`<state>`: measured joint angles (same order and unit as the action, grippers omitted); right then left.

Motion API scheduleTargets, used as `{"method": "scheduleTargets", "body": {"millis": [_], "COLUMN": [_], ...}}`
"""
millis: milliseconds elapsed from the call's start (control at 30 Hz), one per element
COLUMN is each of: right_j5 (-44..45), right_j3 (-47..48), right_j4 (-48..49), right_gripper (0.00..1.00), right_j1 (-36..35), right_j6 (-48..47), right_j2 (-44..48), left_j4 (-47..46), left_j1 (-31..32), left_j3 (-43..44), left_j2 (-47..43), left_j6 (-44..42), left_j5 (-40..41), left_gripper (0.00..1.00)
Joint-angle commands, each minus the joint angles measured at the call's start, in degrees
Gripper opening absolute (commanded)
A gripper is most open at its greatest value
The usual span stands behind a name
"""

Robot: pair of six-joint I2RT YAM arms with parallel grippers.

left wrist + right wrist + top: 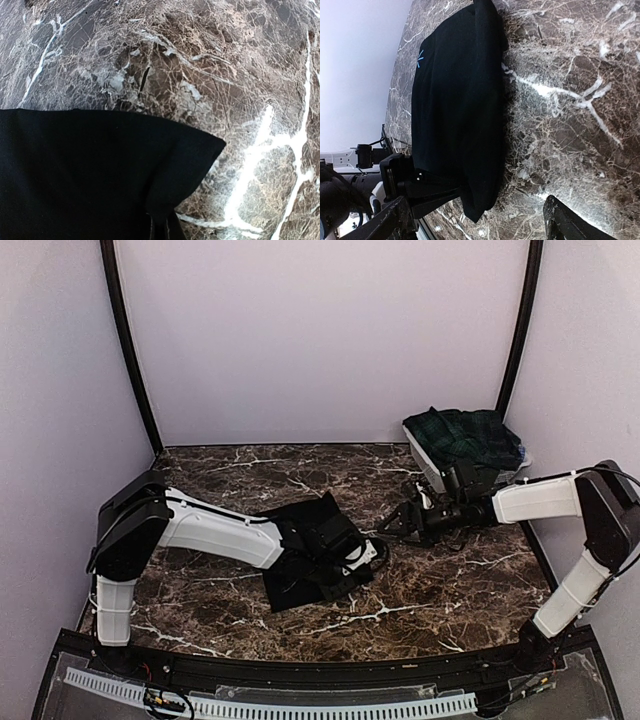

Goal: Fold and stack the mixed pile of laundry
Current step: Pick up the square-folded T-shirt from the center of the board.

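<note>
Where the black cloth (312,515) lies: it is spread near the middle of the marble table (230,465), between the two arms, and its near edge looks doubled over.
Left gripper (358,558): the fingers are pressed together on the cloth's right-hand edge, where the fabric is seen gathered into a pinch.
Right gripper (398,526): the fingers are held wide apart with nothing between them, just beside the cloth.
Step in hand: the fold of the black cloth is judged under way; the tartan skirt (465,435) is heaped on the white basket (428,468) at the far right.
Next move: the pinched edge is to be carried across and laid flush; the cloth may need to be pinned by the right gripper.
Materials: the cloth is matte and limp, marked by a small blue stitch; the table is glossy, veined and hard; the skirt is pleated.
</note>
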<state>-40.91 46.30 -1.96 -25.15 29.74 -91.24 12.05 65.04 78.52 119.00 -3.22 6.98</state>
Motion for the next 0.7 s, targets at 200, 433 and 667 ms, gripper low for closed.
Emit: {"method": "scheduleTargets", "body": {"millis": [200, 433, 667], "right_j5": [-5.2, -5.3, -3.1], "right_j3": [-2.6, -3.0, -5.1], "right_j4": [8.0, 11.6, 13.1], "right_gripper": [0.93, 0.97, 0.97], "right_j1": [-3.8, -7.4, -6.9], "right_j6": [6.7, 13.4, 16.8], "right_j2": [-1.8, -3.2, -1.1], "left_j4": [-1.4, -3.5, -6.4], "left_j1": [-3.0, -3.7, -4.2], "left_j3": [-4.6, -6.2, -9.0], "left_j2": [-5.9, -7.6, -10.4], "left_j6": [2.8, 3.0, 4.3], "left_j5": [-10.1, -10.8, -11.0], "left_gripper": [0.00, 0.00, 0.00]}}
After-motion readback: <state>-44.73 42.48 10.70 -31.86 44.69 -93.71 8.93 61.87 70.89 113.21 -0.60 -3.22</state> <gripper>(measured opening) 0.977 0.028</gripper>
